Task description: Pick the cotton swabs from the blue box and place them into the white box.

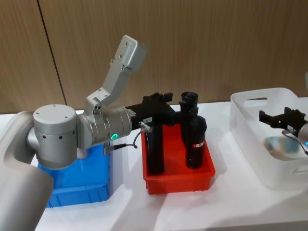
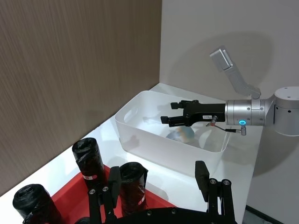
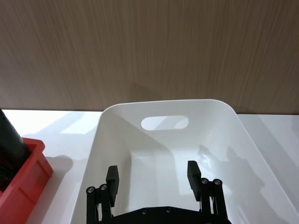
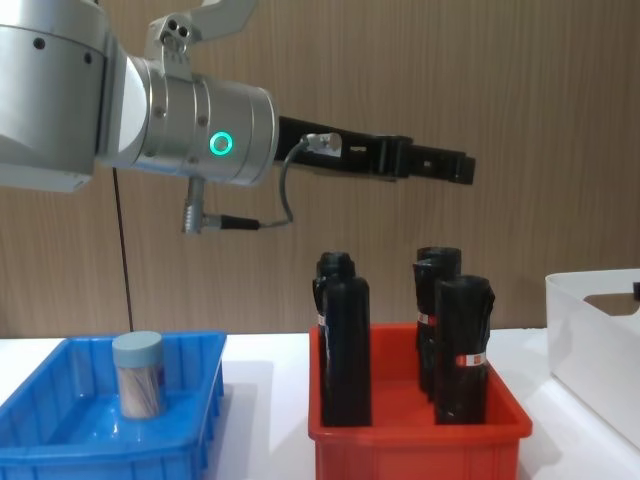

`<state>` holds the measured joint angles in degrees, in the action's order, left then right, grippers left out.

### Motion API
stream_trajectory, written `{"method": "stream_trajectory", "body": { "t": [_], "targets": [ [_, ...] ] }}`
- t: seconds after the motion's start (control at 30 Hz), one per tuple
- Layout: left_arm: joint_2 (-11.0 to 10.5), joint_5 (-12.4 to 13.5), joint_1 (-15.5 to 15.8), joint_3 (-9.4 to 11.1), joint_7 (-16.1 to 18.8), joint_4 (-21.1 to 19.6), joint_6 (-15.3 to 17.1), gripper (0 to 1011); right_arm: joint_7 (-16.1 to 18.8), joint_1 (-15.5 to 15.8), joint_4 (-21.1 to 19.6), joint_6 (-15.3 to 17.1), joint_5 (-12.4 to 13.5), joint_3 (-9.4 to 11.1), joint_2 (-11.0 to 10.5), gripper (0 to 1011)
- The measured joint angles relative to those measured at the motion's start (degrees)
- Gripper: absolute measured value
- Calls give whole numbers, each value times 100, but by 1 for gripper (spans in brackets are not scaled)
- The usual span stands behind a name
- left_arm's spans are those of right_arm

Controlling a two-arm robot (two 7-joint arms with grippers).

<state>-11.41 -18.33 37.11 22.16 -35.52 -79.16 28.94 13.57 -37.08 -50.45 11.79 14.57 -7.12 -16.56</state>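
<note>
One jar of cotton swabs [image 4: 138, 375] with a pale lid stands upright in the blue box [image 4: 60, 440], also seen at the near left as the blue box [image 1: 82, 190]. Another jar of cotton swabs [image 2: 181, 135] lies in the white box [image 2: 140, 119] on the right, white box [image 1: 250, 144]. My right gripper [image 3: 153, 176] hovers open and empty over the white box, just above that jar [image 1: 275, 144]. My left gripper [image 2: 156, 179] is open and empty, held high above the red bin, left gripper [image 4: 455, 167].
A red bin [image 1: 178, 180] with several tall black rolls [image 4: 345, 340] stands between the two boxes. A wood-panelled wall runs close behind the white table [image 1: 240, 207]. My left arm [image 1: 96, 127] stretches across above the blue box.
</note>
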Motion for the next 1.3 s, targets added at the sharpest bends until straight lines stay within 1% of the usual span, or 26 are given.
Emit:
{"method": "stream_trajectory", "body": {
  "t": [0.03, 0.1, 0.13, 0.43, 0.67, 0.87, 0.97, 1.07, 1.1, 1.13, 1.17, 1.2, 1.3],
  "targets": [
    [0, 0, 0, 0, 0, 0, 0, 1004, 9, -28, 38, 2, -8, 6, 0, 938],
    [0, 0, 0, 0, 0, 0, 0, 1004, 20, -51, 69, 2, -20, 12, 0, 967],
    [0, 0, 0, 0, 0, 0, 0, 1004, 30, -74, 96, 2, -33, 17, -1, 1002],
    [0, 0, 0, 0, 1, 0, 0, 1004, 50, -114, 133, -27, -46, 53, -17, 1002],
    [0, 0, 0, 0, 0, 0, 0, 1004, 54, -43, -33, -36, -42, 94, -46, 1002],
    [0, 0, 0, 0, 0, 0, 0, 1004, 35, 136, -358, -36, 26, 142, -85, 1002],
    [0, 0, 0, 0, 0, 0, 0, 1004, -5, 271, -585, -40, 90, 169, -108, 1002],
    [0, 0, 0, 0, 0, 0, 0, 1004, -57, 460, -897, -79, 166, 202, -134, 1002],
    [0, 0, 0, 0, 0, 0, 0, 1004, -57, 460, -897, -79, 166, 202, -134, 1002],
    [0, 0, 0, 0, 0, 0, 0, 1004, -86, 553, -1044, -111, 203, 215, -144, 1002],
    [0, 0, 0, 0, 0, 0, 0, 1004, -99, 582, -1088, -127, 225, 220, -148, 1002],
    [0, -1, 0, 0, 0, 0, 0, 1004, -126, 685, -1249, -165, 256, 230, -158, 1002],
    [0, 0, 0, 0, 0, 0, 0, 1004, -179, 833, -1478, -229, 313, 249, -172, 1002]
  ]
}}
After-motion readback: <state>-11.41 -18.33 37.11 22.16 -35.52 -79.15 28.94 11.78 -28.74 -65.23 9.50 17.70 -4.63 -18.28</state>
